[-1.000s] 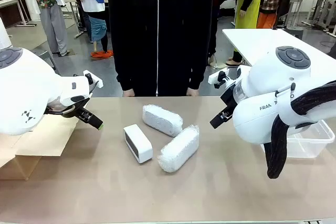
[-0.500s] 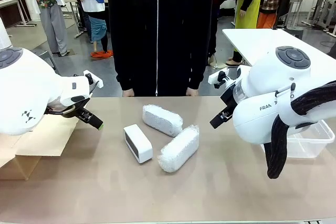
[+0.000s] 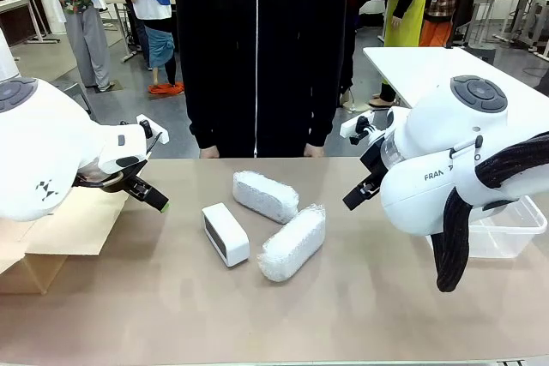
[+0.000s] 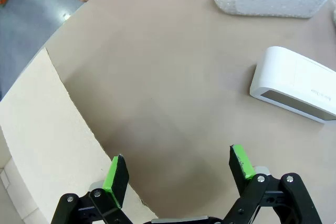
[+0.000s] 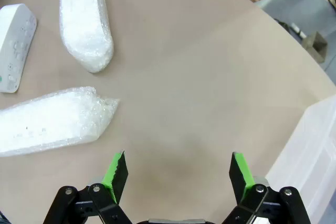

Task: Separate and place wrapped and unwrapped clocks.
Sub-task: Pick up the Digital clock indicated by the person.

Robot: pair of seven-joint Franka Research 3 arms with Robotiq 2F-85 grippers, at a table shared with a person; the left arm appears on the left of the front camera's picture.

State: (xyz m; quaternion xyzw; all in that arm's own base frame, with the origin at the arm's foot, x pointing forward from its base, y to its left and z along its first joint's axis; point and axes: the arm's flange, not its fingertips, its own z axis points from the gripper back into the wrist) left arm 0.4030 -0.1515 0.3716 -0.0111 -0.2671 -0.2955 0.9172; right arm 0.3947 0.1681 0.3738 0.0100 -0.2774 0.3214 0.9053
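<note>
The left end effector (image 4: 177,154) and right end effector (image 5: 179,155) are opened wide, empty. The clock (image 3: 226,234) is judged stiff and slippery, the bundles (image 3: 266,196) soft and light; each is best gripped across its narrow middle.

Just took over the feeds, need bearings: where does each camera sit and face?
Front: fixed between left arm and right arm, both in frame, facing the person across the table.
Left wrist: over the open left hand, looking down at the unwrapped clock.
Right wrist: over the open right hand, looking at two wrapped bundles.
Shared: both wrist views catch the unwrapped clock.
</note>
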